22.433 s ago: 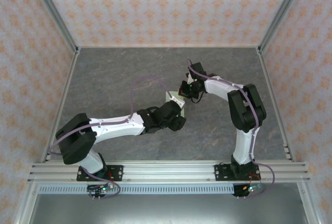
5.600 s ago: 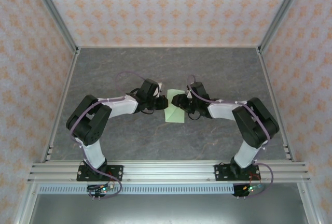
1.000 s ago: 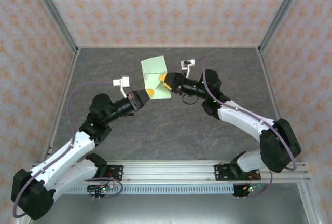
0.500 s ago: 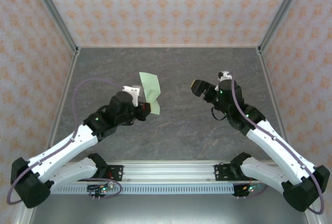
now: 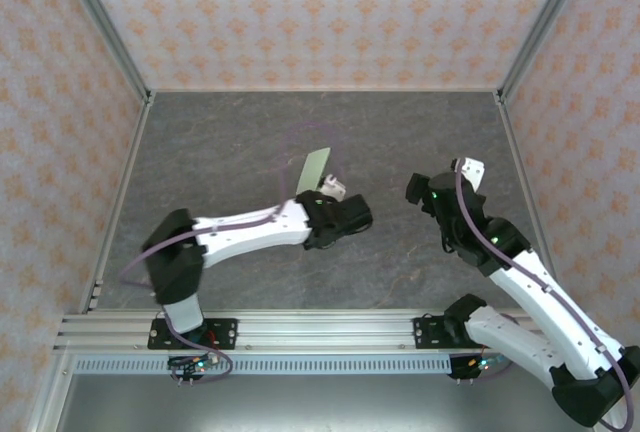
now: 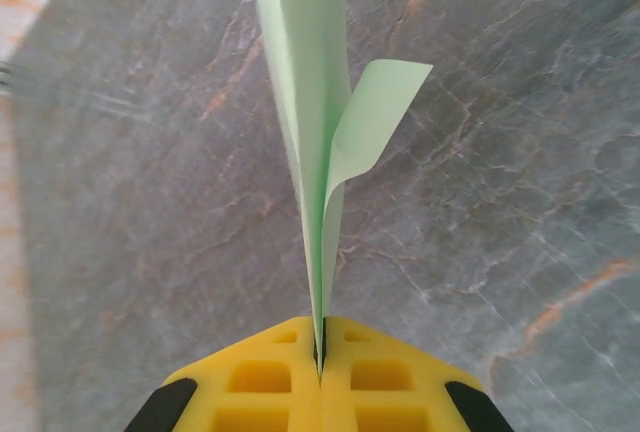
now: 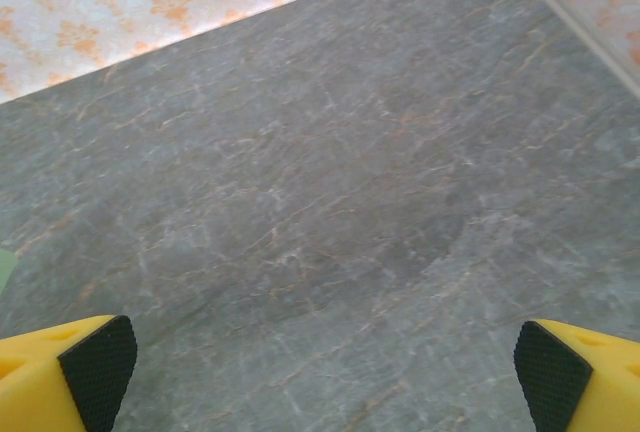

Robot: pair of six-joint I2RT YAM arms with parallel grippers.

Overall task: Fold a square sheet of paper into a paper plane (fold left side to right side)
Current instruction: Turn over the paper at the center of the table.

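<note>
Left wrist view: left gripper is pinching fully closed on the near edge of the folded paper sheet, apparently carrying it clear of the grey table. The sheet is showing edge-on, its long axis running 6 to 12 o'clock with the free end pointing at 12. One flap is curling away toward 1 o'clock.

Top external view is putting the sheet mid-table, at about 11 o'clock from the left wrist. Right gripper is sitting wide open and empty, well apart at 3 o'clock.

Handling, as a judgement: the paper is looking featherlight, floppy, slick and easy to mis-crease, and its layers are springing apart. The best hold is looking like the creased edge, catching all layers.
</note>
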